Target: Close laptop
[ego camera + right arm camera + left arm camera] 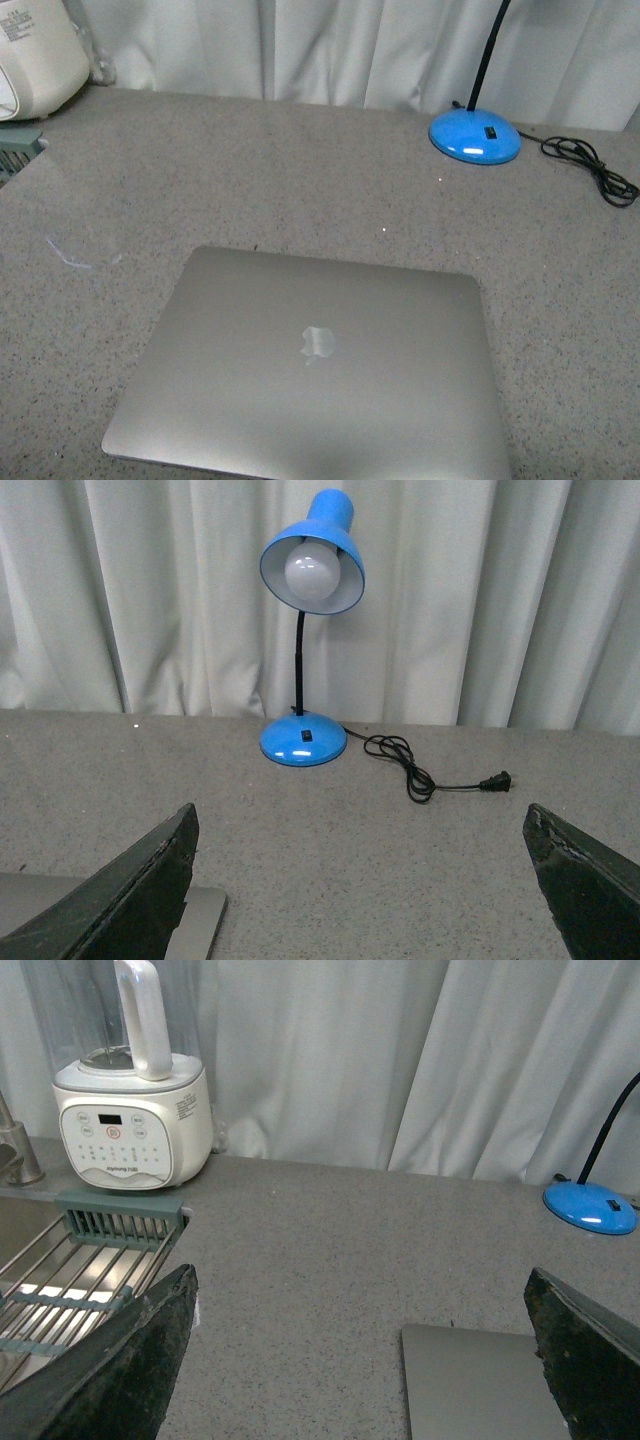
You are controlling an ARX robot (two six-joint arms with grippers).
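The silver-grey laptop [310,365] lies flat on the grey speckled counter, lid down, apple logo facing up. Neither arm shows in the front view. In the left wrist view my left gripper [365,1360] is open and empty, its dark fingers [120,1360] wide apart above the counter, with a far corner of the laptop [480,1385] between them. In the right wrist view my right gripper [360,880] is open and empty, and a corner of the laptop [195,920] shows beside one of its fingers [120,900].
A blue desk lamp [475,135] with a black cord [590,165] stands at the back right; it also shows in the right wrist view [305,740]. A white blender [130,1120] and a sink rack [70,1280] are at the back left. White curtain [330,45] behind.
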